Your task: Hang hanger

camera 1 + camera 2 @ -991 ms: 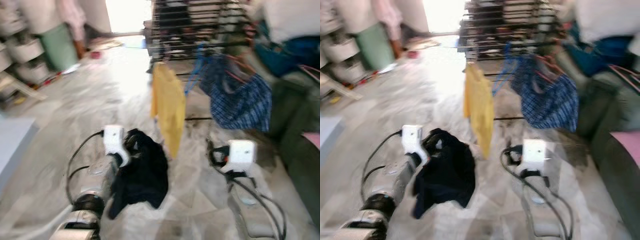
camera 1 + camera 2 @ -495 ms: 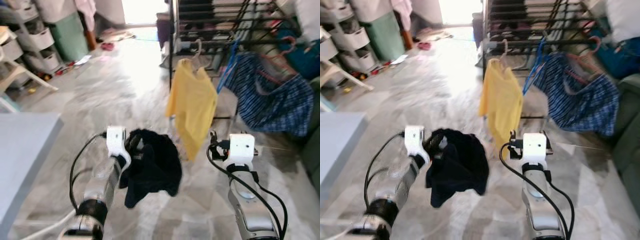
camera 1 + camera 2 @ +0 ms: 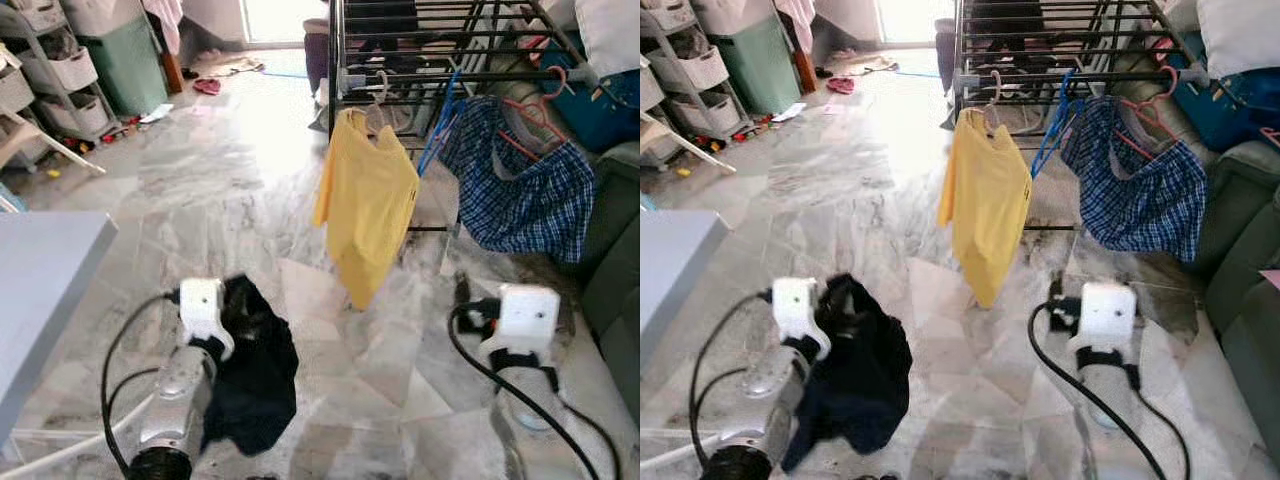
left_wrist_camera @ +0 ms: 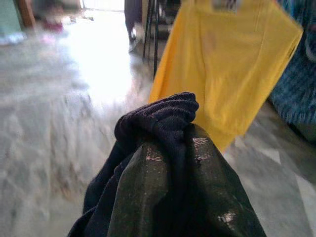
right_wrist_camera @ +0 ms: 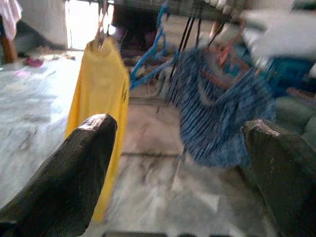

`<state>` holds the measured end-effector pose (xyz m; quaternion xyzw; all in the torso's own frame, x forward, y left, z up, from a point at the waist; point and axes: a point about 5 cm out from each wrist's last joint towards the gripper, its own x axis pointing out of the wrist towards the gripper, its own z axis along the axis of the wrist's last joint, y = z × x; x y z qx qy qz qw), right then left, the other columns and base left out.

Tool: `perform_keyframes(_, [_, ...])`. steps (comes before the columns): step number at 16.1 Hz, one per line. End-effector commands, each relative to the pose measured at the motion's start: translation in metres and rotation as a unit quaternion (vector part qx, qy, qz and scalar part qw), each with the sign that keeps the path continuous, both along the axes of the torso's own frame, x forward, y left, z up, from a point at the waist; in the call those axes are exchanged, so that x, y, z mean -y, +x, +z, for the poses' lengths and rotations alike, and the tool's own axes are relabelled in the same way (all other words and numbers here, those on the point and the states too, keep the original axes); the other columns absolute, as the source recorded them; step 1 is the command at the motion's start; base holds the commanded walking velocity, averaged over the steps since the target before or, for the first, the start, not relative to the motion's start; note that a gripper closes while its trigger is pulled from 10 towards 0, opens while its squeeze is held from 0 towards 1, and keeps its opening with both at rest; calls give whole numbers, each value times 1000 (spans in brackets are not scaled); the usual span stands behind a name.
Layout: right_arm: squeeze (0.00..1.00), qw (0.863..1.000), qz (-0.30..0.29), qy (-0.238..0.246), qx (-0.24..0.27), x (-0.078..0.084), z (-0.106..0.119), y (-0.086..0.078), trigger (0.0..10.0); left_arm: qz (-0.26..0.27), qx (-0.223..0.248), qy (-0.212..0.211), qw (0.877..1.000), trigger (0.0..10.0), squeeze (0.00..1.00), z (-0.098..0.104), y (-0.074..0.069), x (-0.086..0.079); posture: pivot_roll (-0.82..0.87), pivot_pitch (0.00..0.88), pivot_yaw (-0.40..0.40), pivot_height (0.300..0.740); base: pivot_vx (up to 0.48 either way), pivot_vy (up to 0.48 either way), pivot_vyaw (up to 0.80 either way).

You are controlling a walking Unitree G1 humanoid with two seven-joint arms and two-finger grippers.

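My left gripper [image 3: 237,300] is shut on a dark navy garment [image 3: 255,370] that hangs in a bunch below it, low over the marble floor. In the left wrist view the cloth [image 4: 158,118] drapes over the fingers [image 4: 148,197] and hides their tips; no hanger shows in it. My right gripper [image 5: 182,173] stands open with nothing between its fingers, its white wrist [image 3: 527,315] to the right. Ahead is a black drying rack [image 3: 430,40]. From it hang a yellow shirt [image 3: 365,210] on a hanger, a bare blue hanger [image 3: 440,130] and a blue plaid garment [image 3: 520,190] on a red hanger.
A grey table corner [image 3: 40,290] juts in at the left. Shelves with baskets [image 3: 50,70] and a green bin [image 3: 125,70] stand at the back left. A dark sofa [image 3: 610,230] lines the right side. Open marble floor [image 3: 230,190] lies between me and the rack.
The whole picture has shifted and sharpened, so the camera moved; the rack now sits more to the right. The dark garment stays in my left gripper and hangs lower. The right gripper stays open.
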<state>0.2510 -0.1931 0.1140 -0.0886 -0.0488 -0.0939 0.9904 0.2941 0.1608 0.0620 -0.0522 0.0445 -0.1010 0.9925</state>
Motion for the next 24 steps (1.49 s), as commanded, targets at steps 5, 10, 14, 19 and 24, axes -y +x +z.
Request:
perform_keyframes(5, [0,1000,8,-19,-8,0,2,-4,10000,22,41,24,999,10000,0,17,4,-9,-176,164,61,740,0,0,0])
perform_keyframes(10, [0,1000,16,-12,-4,-5,10,0,10000,-14,158,33,987,10000,0,83,26,10,-160,171,46,740,0,0,0])
perform_keyframes(14, [0,999,45,-14,-8,-14,11,13,10000,-57,196,104,973,10000,0,122,72,2,-130,169,16,740,0,0,0])
perform_keyframes(19, [0,998,59,-6,-14,-23,8,17,10000,-100,135,161,973,10000,0,88,74,7,-142,160,25,740,0,0,0])
perform_keyframes(24, [0,1000,26,6,-15,-14,5,7,10000,-39,116,93,988,10000,0,49,33,-5,-146,175,56,740,0,0,0])
